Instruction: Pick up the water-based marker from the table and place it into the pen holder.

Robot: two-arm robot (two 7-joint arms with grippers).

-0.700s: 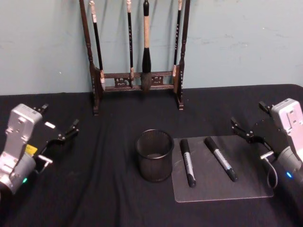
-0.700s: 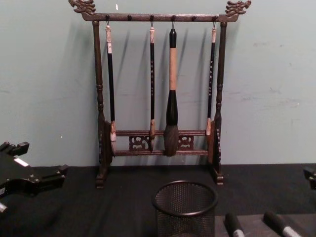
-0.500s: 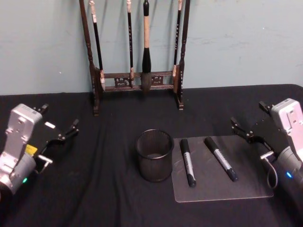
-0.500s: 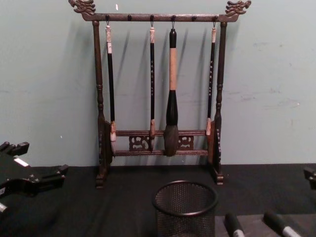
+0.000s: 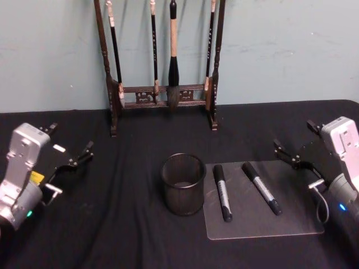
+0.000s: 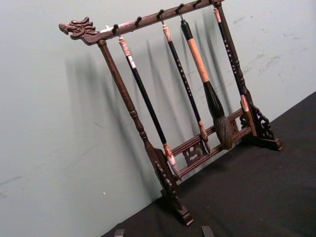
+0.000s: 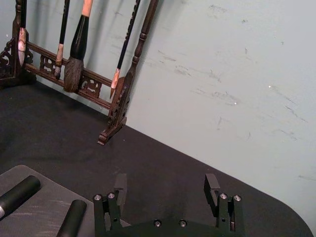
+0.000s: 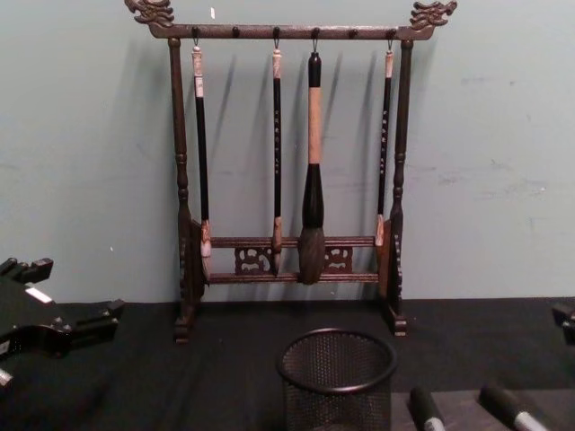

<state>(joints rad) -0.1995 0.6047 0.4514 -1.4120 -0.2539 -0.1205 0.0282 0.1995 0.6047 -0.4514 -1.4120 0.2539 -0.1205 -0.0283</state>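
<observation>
Judging the task as not yet begun, with nothing lifted and nothing delivered. Finding, toward the near right corner of the tabletop (image 5: 112, 230), a clear mat (image 5: 291, 216) carrying two black markers side by side and apart, namely the left marker (image 5: 222, 192) closer to the holder and the right marker (image 5: 261, 188) slanting toward the mat's far edge, and not managing to tell the water-based one from the other. Seeing the pen holder (image 5: 183, 196) standing upright just beside the mat's left edge, near the middle of the tabletop, apparently empty judging by its open mouth. Moving out to the sides, noting the left gripper (image 5: 71, 139) hovering by the left edge, fingers spread and grasping nothing, and the right gripper (image 5: 293, 134) hanging by the right edge, just beyond the mat's far right corner, fingers (image 7: 120, 186) likewise parted and empty. Reaching the far edge, passing the brush rack (image 5: 162, 88), playing no part here. Leaving everything to do: descending onto a marker, closing on it, lifting, carrying over the holder's rim and releasing. Expecting the right arm to be better placed, being nearer the mat.
</observation>
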